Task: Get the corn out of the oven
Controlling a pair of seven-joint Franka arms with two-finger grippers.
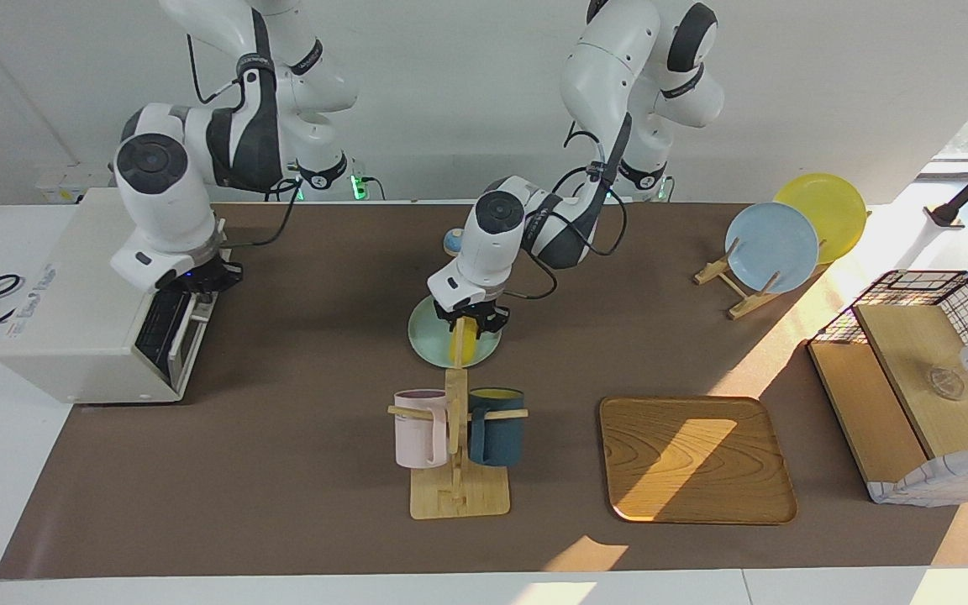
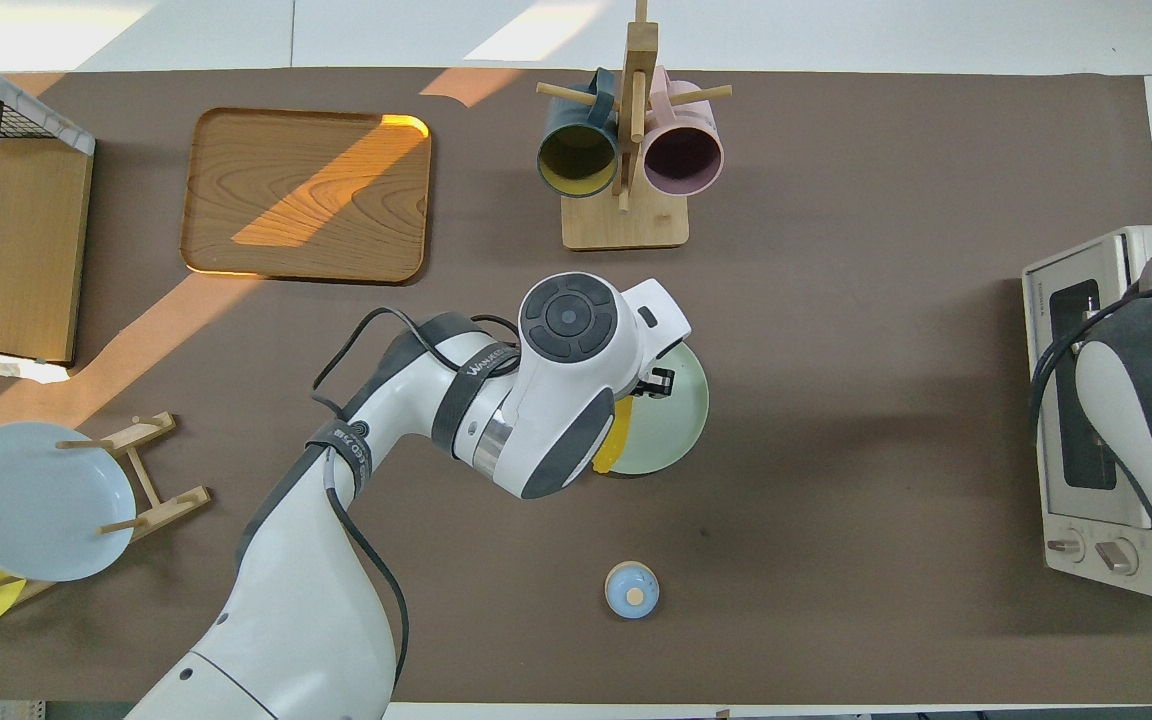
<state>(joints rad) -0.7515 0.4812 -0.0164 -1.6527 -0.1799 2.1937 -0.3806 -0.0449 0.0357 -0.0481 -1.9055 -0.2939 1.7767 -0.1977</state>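
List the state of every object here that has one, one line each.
Bright yellow corn cob: held by left gripper, over pale green plate.
White toaster oven: door slightly open, right gripper at it.
Pink mug, dark blue mug: hung on wooden rack.
Wooden tray: bare.

Overhead view. The left arm [image 2: 456, 400] is extended from the bottom edge over a pale green plate [image 2: 676, 420] at mid-table; its gripper is hidden beneath the wrist. A strip of yellow corn [image 2: 616, 440] is seen at the wrist's edge, over the plate. A wooden tray [image 2: 306, 195] and a mug rack [image 2: 626, 160] are placed farther from the robots. The white oven [image 2: 1076, 420] is set at the right arm's end, partly covered by the right arm [image 2: 1146, 410].
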